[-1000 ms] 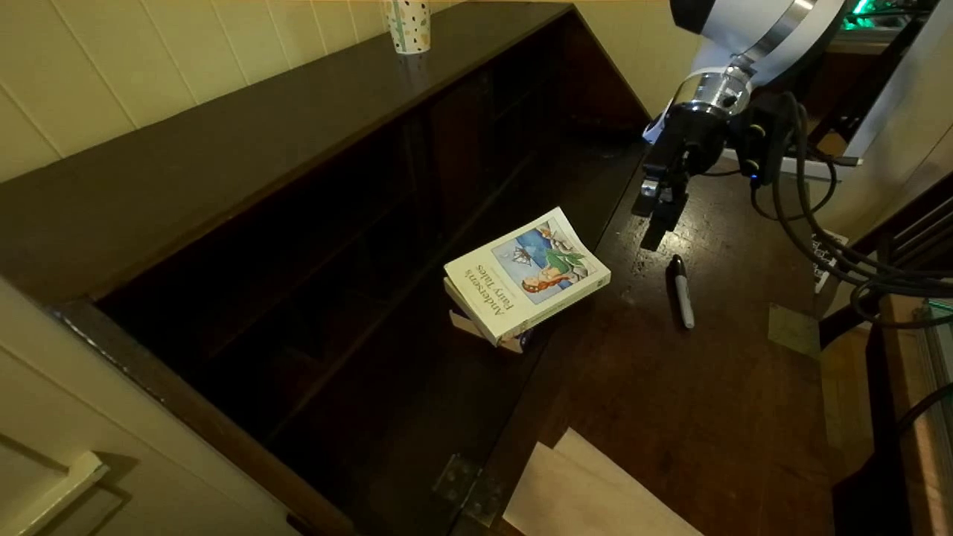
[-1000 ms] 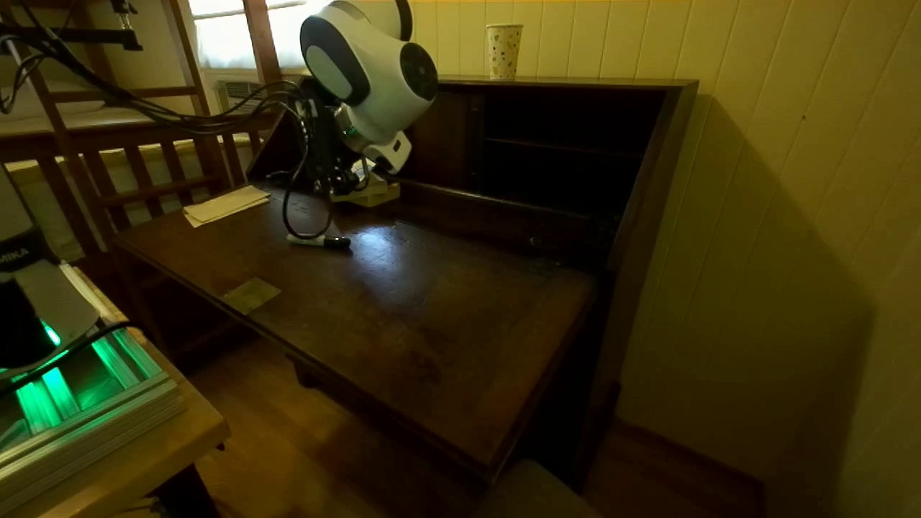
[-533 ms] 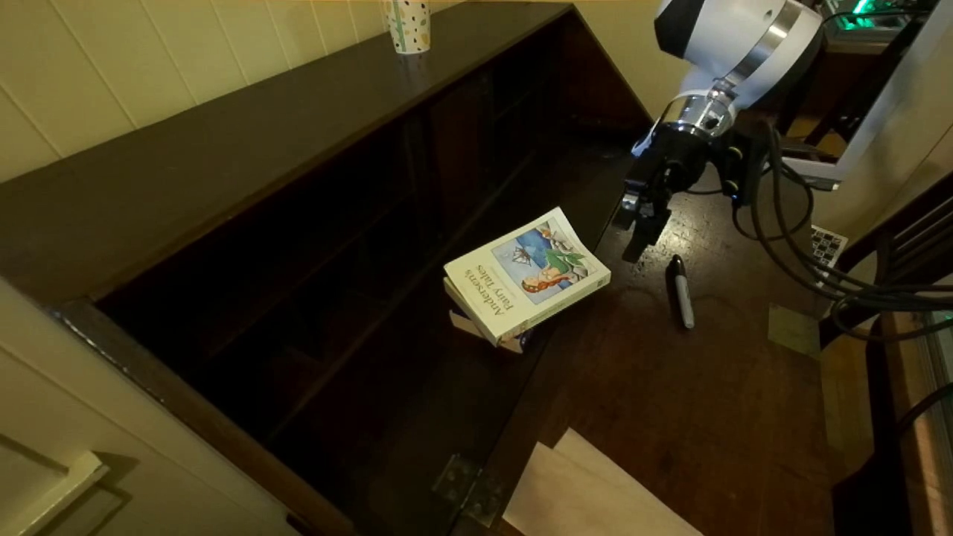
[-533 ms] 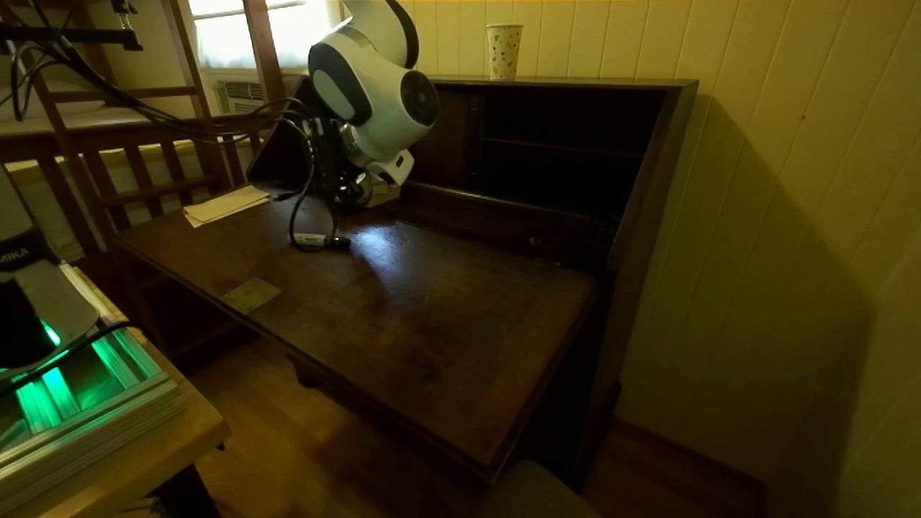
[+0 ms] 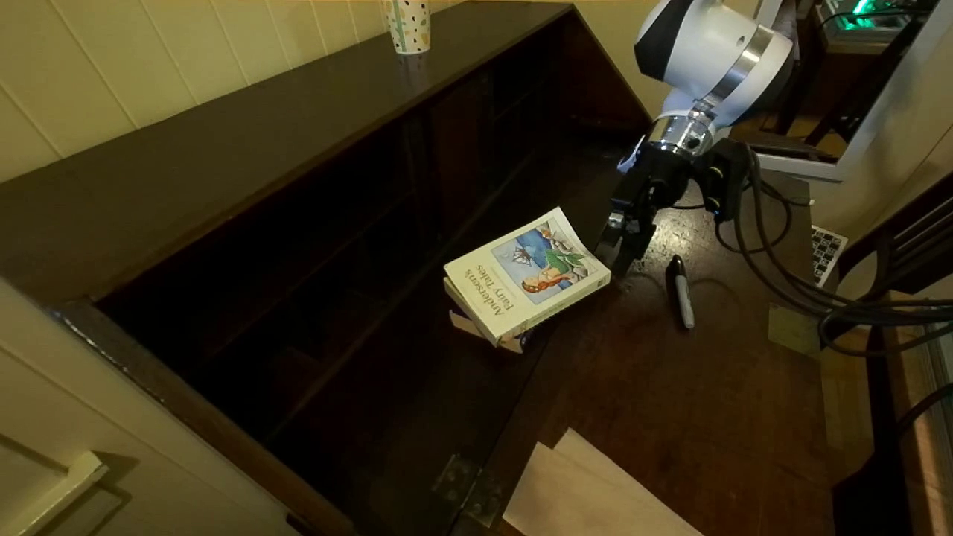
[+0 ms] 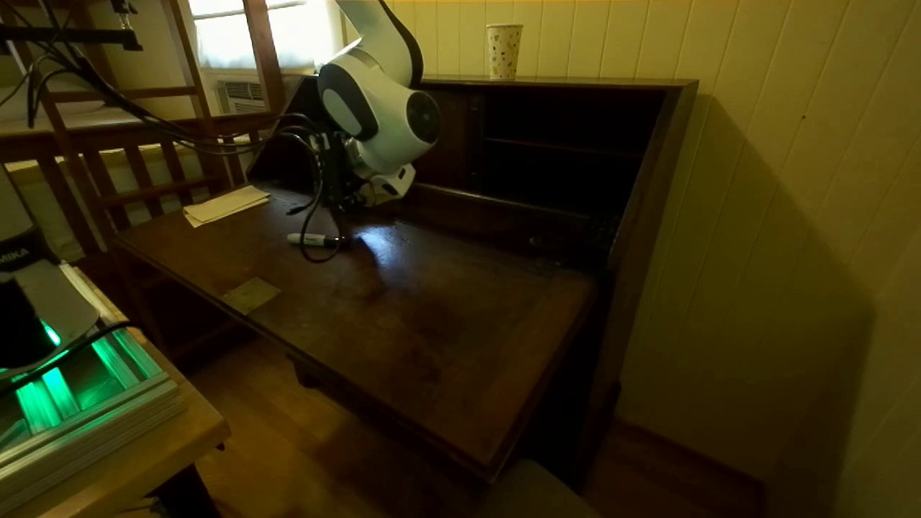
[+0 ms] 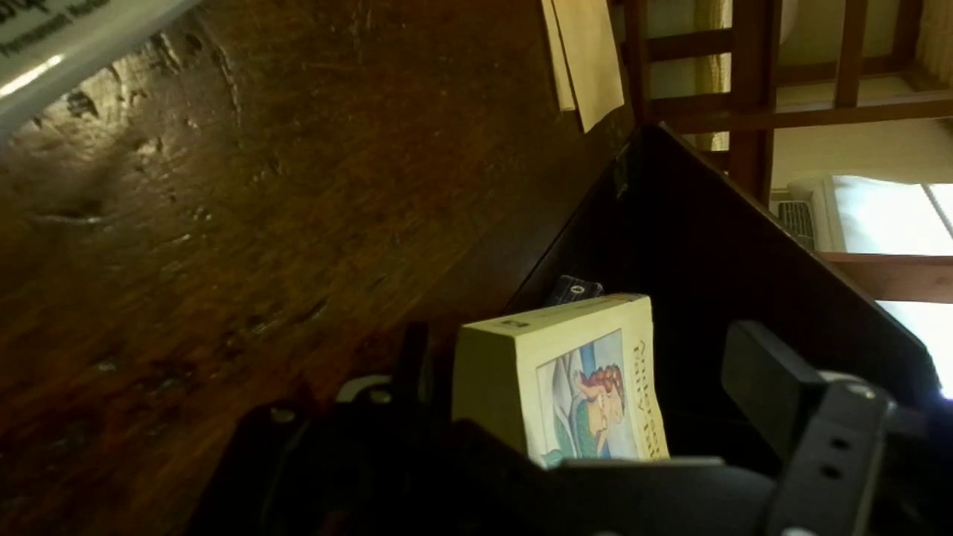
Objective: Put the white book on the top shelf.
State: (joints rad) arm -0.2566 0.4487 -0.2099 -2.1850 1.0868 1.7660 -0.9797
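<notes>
You have the fingers [image 7: 776, 387] spread wide, just beside the near end of the white book [image 5: 527, 274]. In the wrist view you see the book in the gap between them, with a strip of background on either side; whether the fingers touch it or reach past its near edge, you cannot tell. The book lies cover up on top of a darker book [image 5: 467, 326], of which you see only the edges. Its long axis runs away from the fingers, aslant to the bookcase [image 5: 298, 97]: the foot, below the mermaid picture, points at the fingers, the page edges of that end turned toward them, while the head, with the title, is the far end. The spine faces the side where you see sheets of paper [image 5: 588, 484], well apart from the fingers on the worktop [image 5: 655, 406]. Near the fingers, on the side away from the book, lies a marker [image 5: 681, 292], whose body also fills a corner of your wrist view. In both exterior views you see a cup [image 6: 503, 52] on top of the bookcase, higher than the fingers. In an exterior view the arm [image 6: 381, 122] hides most of the book from you.
</notes>
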